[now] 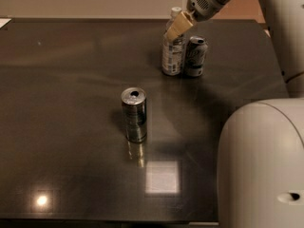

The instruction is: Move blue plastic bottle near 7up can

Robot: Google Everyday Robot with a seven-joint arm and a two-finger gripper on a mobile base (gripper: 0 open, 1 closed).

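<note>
The blue plastic bottle [171, 56] stands upright at the back of the dark table [71, 103], and its white cap shows above the finger. The 7up can [195, 57] stands just to its right, touching or nearly touching it. My gripper [179, 25] reaches down from the upper right and is opening around the bottle's neck. One beige finger [178, 26] lies across the front of the bottle; the other is hidden behind it.
A taller silver-grey can [134, 114] stands alone at the table's middle, well in front of the pair. My pale robot body [261, 165] fills the lower right corner. The arm runs along the right edge.
</note>
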